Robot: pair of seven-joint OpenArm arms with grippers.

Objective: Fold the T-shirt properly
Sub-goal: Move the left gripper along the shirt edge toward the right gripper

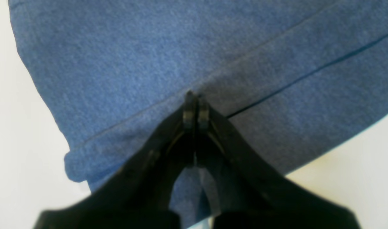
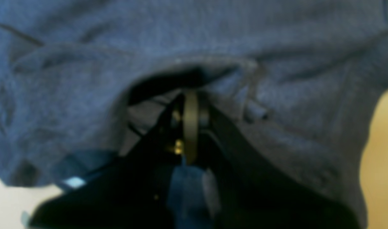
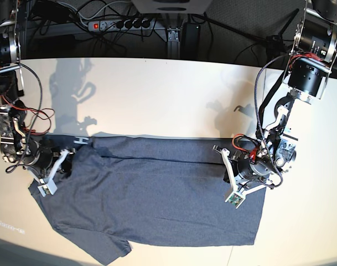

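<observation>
Matt heathered blue-grey knit cotton T-shirt point(image 3: 157, 194), smooth matt white table point(image 3: 157, 94), matt black plastic left gripper point(image 1: 194, 95)

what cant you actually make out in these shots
- Right wrist view: heavy blur; the right gripper sits buried in bunched T-shirt, so what its shut tips hold is unclear.
- Left wrist view: the left gripper tips meet at a hem; cloth caught between them cannot be confirmed.
- Base view: white lettering near the T-shirt's folded edge is too small to read; the lower sleeve runs off the bottom edge.

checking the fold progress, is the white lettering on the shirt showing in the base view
Yes, the T-shirt shows a little white lettering near its folded edge.
</observation>
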